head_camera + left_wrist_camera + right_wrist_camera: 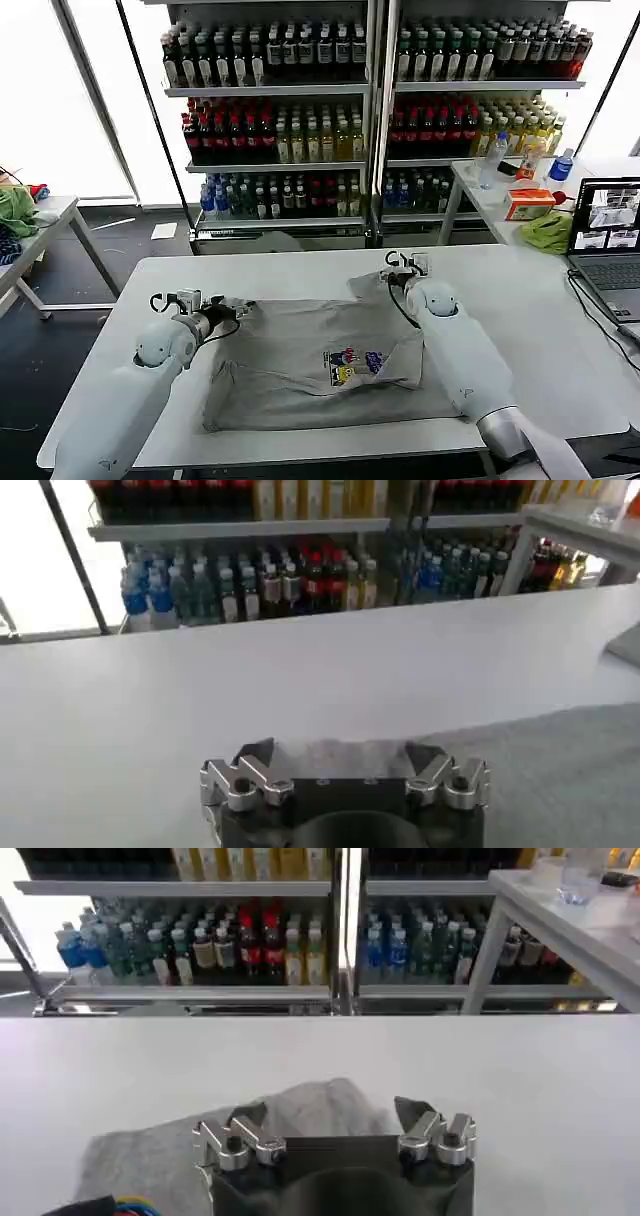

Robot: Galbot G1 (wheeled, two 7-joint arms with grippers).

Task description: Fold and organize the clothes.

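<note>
A long white table [300, 275] fills the foreground, with shelves of bottled drinks [300, 110] standing behind it and a second white table [480, 195] off to the robot's right carrying bottles, an orange box and a bright green cloth [548, 232]; a laptop [606, 235] sits at the near table's right edge. Spread over the middle of the near table lies a light grey T-shirt [300, 365], rumpled, with its multicoloured print [352, 364] facing up and one flap folded over near the print. The left gripper [232, 308] is low at the shirt's left far corner; in the left wrist view its fingers [256, 758] stand spread wide, with grey cloth [560, 760] lying on the tabletop ahead of them and nothing pinched between them. The right gripper [402, 266] sits at the shirt's far right corner, where a bunched fold of fabric [310, 1106] rises between its fingers [412, 1116]; those fingers are likewise spread apart, flanking the fold without closing on it.
</note>
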